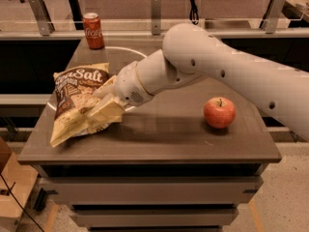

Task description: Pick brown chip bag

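brown chip bag being caught at its right edge, left side of tabletop

far left: brown chip bag sits tilted near the tabletop's left edge, top raised, bottom corner touching the surface. white lettering reads "sea salt", with the first letter hard to make out; smaller print below it is unreadable. its pale yellow right edge is partly covered. behind it, well apart at the back edge, an upright red can with white script i cannot read. gripper is at the bag's right edge, jaws still closing on that edge; pale fingers blend with the bag's yellow trim, so the contact line is hard to trace. white arm runs off the frame to the right. red apple stands alone to the right.
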`<state>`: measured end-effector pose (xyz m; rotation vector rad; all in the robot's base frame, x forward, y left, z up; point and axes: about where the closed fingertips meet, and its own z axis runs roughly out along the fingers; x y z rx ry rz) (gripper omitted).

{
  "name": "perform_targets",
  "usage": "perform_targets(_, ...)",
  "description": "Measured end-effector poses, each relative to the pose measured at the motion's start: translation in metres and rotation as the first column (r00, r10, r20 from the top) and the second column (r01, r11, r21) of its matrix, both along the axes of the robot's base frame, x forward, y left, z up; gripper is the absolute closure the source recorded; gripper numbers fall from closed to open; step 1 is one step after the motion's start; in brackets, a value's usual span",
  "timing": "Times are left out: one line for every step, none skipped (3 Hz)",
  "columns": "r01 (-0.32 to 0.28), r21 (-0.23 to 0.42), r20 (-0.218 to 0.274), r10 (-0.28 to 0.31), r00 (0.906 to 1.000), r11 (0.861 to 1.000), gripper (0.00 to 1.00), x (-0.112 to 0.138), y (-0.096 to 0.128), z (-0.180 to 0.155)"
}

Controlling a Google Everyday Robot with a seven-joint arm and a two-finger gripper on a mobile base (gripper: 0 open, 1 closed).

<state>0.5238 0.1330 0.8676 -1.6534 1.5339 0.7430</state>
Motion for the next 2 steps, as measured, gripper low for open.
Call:
perform_targets(0.002, 0.014, 0.062, -0.003, 0.9981, 1.000, 0.88, 0.006, -0.010, 0.032)
perform_targets(-0.002, 0.030, 0.124, -0.002, 0.9923, 1.000, 1.00, 0.012, -0.021, 0.066)
